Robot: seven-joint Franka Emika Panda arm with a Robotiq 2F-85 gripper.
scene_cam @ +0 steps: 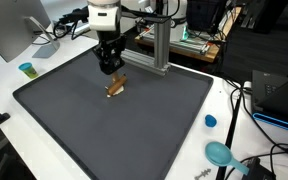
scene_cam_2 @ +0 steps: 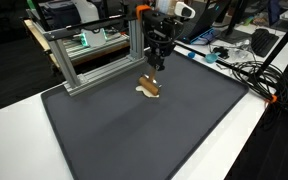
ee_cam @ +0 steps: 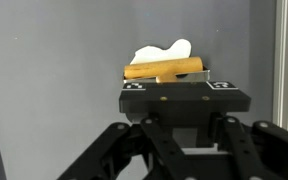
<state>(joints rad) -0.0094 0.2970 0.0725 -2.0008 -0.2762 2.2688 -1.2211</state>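
Item: brown rod (ee_cam: 164, 69) lying flat across a white piece (ee_cam: 162, 52) on the dark mat (scene_cam: 134, 120) that covers the tabletop (scene_cam: 14, 150), away from the aluminium frame (scene_cam: 159, 45), probably so it can be reached from above. Pincer (scene_cam: 110, 68): closed on the rod, holding it. Its fingers are in view.

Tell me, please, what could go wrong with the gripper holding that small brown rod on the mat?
1. The brown rod is small and round, so the gripper might be holding it off-centre and let it twist between the fingers.
2. The aluminium frame stands close behind the arm; a wide move could strike it.
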